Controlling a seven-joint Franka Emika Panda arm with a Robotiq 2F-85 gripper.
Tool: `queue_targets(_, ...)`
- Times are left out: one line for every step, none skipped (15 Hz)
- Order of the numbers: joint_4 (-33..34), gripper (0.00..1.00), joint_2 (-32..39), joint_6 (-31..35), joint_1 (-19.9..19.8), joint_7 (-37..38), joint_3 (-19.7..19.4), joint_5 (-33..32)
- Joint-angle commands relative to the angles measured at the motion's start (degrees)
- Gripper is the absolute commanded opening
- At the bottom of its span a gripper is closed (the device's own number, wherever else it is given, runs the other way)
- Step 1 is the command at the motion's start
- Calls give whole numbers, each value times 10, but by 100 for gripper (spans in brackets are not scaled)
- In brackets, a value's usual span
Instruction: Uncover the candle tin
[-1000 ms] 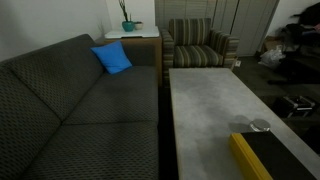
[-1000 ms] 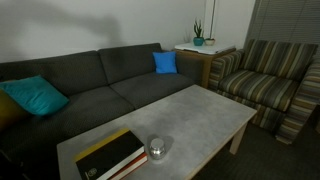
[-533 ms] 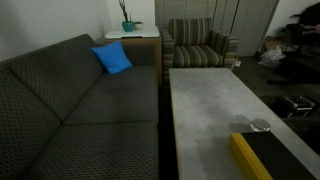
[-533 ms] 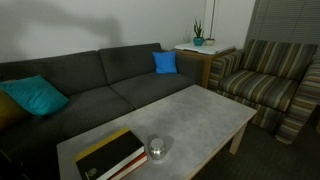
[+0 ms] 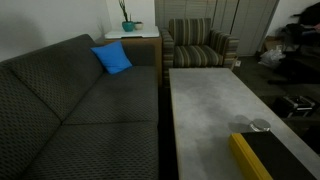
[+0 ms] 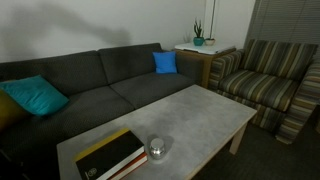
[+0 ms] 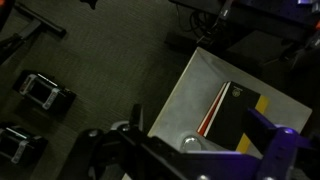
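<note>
Near table [image 6: 205, 112] edge: candle tin [image 6: 158, 150] just beside black book [image 6: 108, 155]; tool [image 7: 198, 160] spread wide above.

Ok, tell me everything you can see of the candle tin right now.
The candle tin is a small, low, round tin of shiny silvery-grey metal, standing flat near one end of the grey table. Its top looks closed, though too small to be sure. It sits close beside the yellow-edged black book; nothing but the table visibly touches it.
</note>
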Motion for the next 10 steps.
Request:
queue_targets(10,100,17,-2,-8,-14,7,0)
queue_targets(17,100,31,-2,-10,-22,8,0)
queue_targets(22,100,39,-3,-11,-26,8,-1)
queue_targets(25,100,42,-3,-11,-28,8,-1)
queue_targets(26,100,41,-4,-11,-29,8,-1)
queue_targets(21,100,37,15,-6,-12,11,-16)
queue_targets(10,100,34,52,0,17,15,-39)
queue_targets(3,100,32,83,4,31,19,-62)
queue_targets(-7,100,31,120,7,51,24,-81)
queue_targets(-15,100,31,152,9,65,28,-96)
